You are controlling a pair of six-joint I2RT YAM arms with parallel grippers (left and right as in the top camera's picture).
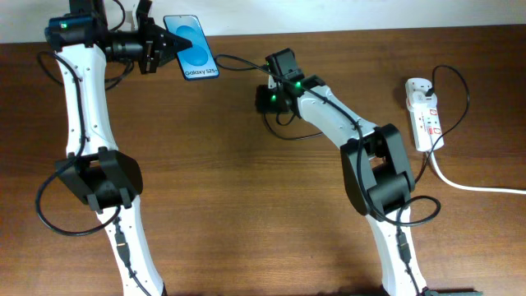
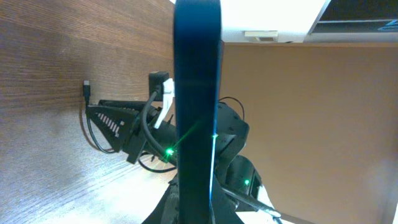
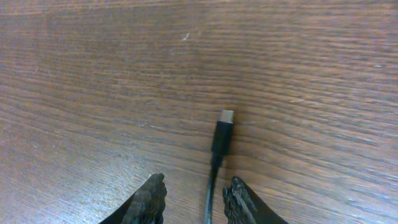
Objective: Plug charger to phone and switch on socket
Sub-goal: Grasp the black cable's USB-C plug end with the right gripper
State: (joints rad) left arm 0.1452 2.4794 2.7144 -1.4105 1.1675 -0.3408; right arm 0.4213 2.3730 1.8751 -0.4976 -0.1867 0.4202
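Left gripper (image 1: 167,43), upper left of the overhead frame, had its jaws clamped on the phone (image 1: 194,49), blue screen facing the camera. Over in the upper middle, right gripper (image 3: 196,200) sat low on the tabletop (image 1: 246,205) with jaws apart, the charger (image 3: 221,134) cable running between them, tip just ahead, not gripped. Socket (image 1: 425,115) lay far right.

One phone (image 1: 191,48), one charger (image 3: 222,134), one socket (image 1: 425,113), two arms (left (image 1: 82,82), right (image 1: 333,119)).
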